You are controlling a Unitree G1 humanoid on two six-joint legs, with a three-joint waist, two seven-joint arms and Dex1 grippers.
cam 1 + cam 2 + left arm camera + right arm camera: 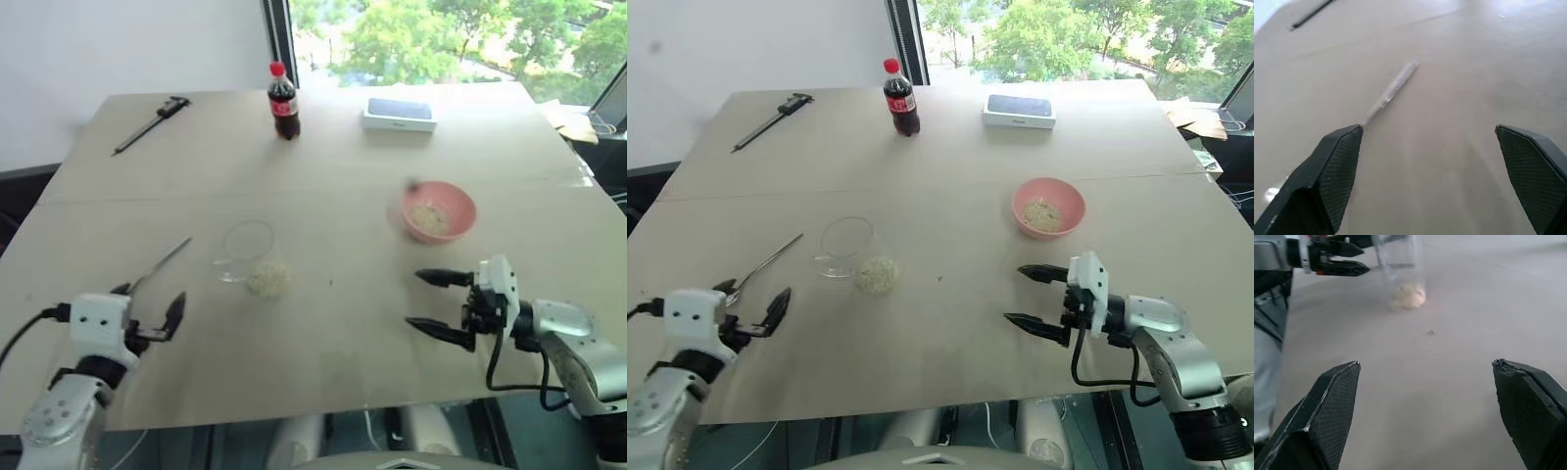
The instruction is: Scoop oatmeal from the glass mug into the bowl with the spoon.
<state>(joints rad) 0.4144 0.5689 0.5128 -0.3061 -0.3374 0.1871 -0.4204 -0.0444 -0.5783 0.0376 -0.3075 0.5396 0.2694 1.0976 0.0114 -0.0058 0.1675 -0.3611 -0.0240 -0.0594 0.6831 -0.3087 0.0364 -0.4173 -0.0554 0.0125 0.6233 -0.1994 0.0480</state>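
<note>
A clear glass mug (247, 247) stands at the table's middle left, with a pale lump of oatmeal (267, 279) at its bottom. To its right, farther back, sits the pink bowl (438, 211) with pale flakes inside. The silver spoon (162, 259) lies flat to the left of the mug, its bowl end toward me. My left gripper (152, 305) hovers open at that near end, and one finger (1337, 166) covers part of the spoon (1393, 88). My right gripper (416, 300) is open and empty, pointing left toward the mug (1398, 259), in front of the bowl.
A cola bottle (283, 101) with a red cap, a white box (400, 115) with a dark top and a dark caliper (152, 122) lie along the far side. The table (333, 352) has a seam across its middle, and its front edge runs just below both grippers.
</note>
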